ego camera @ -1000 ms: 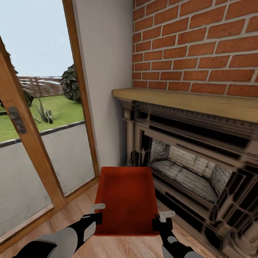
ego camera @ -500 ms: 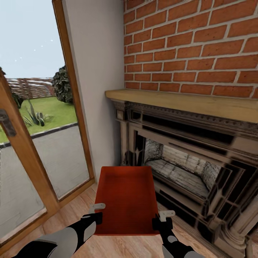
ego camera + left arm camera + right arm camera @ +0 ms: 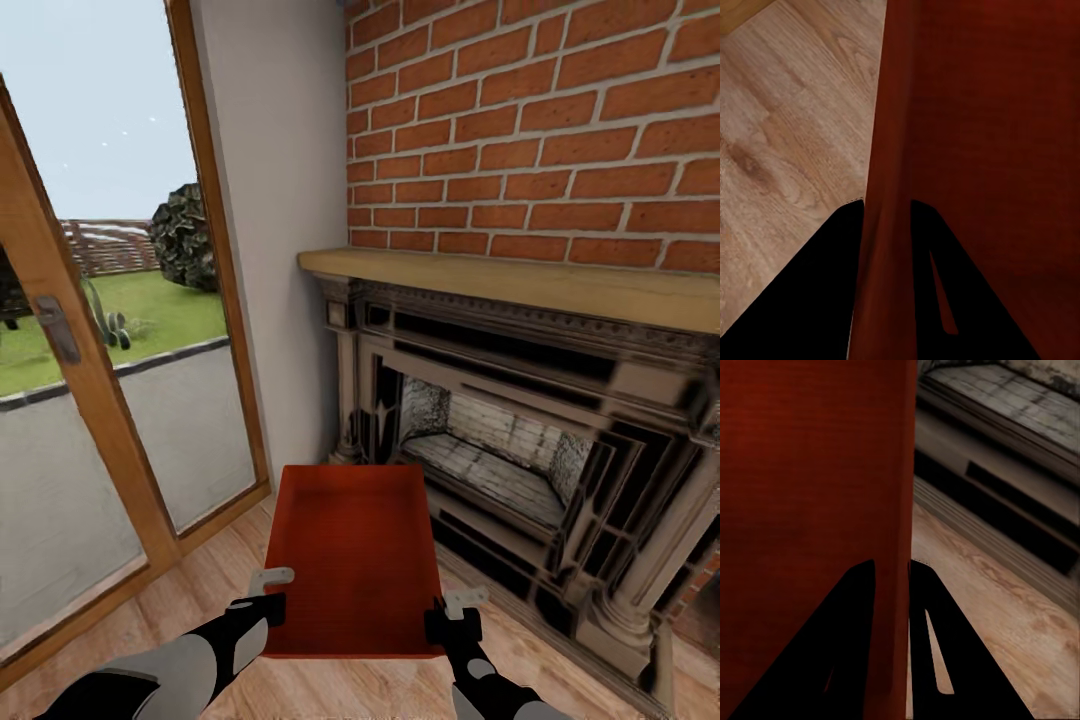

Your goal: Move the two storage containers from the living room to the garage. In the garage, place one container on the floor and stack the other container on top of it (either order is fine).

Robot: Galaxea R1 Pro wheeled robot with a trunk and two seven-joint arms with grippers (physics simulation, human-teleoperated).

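Both grippers clamp storage container (image 3: 350, 560) walls; fireplace (image 3: 520, 450) ahead

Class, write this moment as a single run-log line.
living room | storage container carried | left gripper, right gripper clamp side walls | facing fireplace

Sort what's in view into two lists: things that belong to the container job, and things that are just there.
Job:
- orange-red rectangular plastic bin, lidless
- left gripper, shut on the bin's left wall
- right gripper, shut on its right wall

Just there:
- brick fireplace with wooden mantel
- wood-framed glass doors
- light wood-plank floor
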